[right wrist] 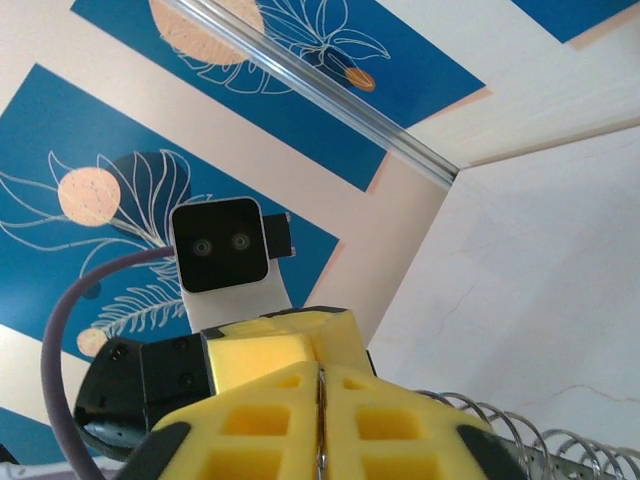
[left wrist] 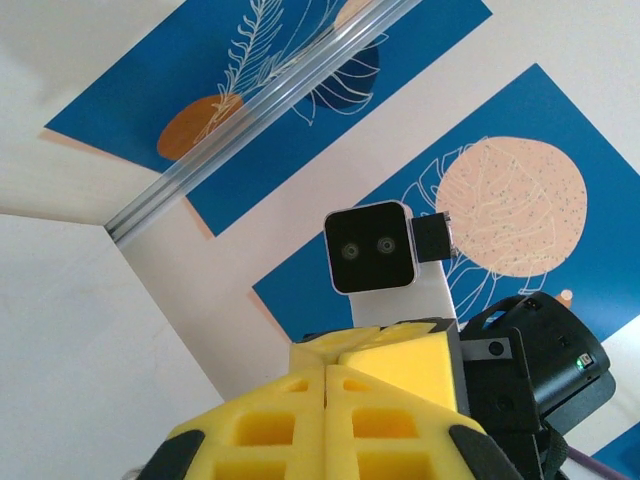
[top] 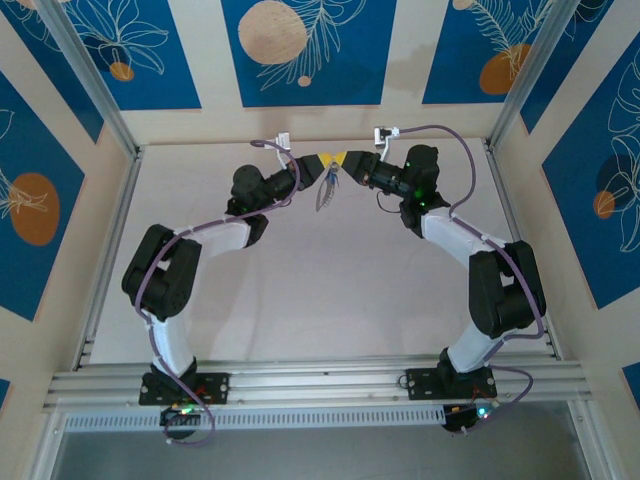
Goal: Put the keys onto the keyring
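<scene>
High over the far middle of the table, my left gripper (top: 326,165) and right gripper (top: 346,160) meet tip to tip. A small grey bundle, the keyring (top: 324,192), dangles just below the tips. It is too small there to make out the keys. In the right wrist view my right gripper (right wrist: 320,375) is shut with a thin metal edge of the keyring (right wrist: 320,432) pinched between its yellow pads. In the left wrist view my left gripper (left wrist: 327,375) is shut, its pads pressed together with nothing showing between them.
A silvery wire coil (right wrist: 510,432) lies beside my right gripper's finger at the lower right. The pale table (top: 330,290) is fenced by aluminium rails (top: 320,385) and by blue-patterned walls on three sides.
</scene>
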`<state>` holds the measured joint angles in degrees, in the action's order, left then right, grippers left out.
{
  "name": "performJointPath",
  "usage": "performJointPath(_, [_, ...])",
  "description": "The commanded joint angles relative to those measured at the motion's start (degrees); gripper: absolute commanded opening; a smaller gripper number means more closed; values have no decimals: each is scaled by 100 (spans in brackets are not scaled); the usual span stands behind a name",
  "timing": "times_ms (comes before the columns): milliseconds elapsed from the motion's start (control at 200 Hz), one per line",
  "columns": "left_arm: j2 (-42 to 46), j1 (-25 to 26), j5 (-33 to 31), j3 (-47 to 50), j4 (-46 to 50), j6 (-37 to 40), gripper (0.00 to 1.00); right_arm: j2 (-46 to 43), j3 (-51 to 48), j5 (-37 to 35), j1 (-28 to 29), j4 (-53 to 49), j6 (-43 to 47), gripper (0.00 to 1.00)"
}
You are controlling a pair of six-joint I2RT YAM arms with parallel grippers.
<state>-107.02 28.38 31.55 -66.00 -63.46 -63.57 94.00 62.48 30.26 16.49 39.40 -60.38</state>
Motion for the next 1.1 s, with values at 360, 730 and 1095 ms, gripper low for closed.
performJointPath(360, [98, 28, 477, -281, -80, 162, 5, 206, 294, 577, -239, -188, 362, 0])
performJointPath(730, [296, -342, 1469, -459, 349, 466, 28, 368, 904, 1704, -658, -1370, 1503, 0])
performJointPath(1095, [-126, -629, 2735, -1204, 1175, 991, 36, 669, 1928, 2858, -915, -3297, 3045, 0])
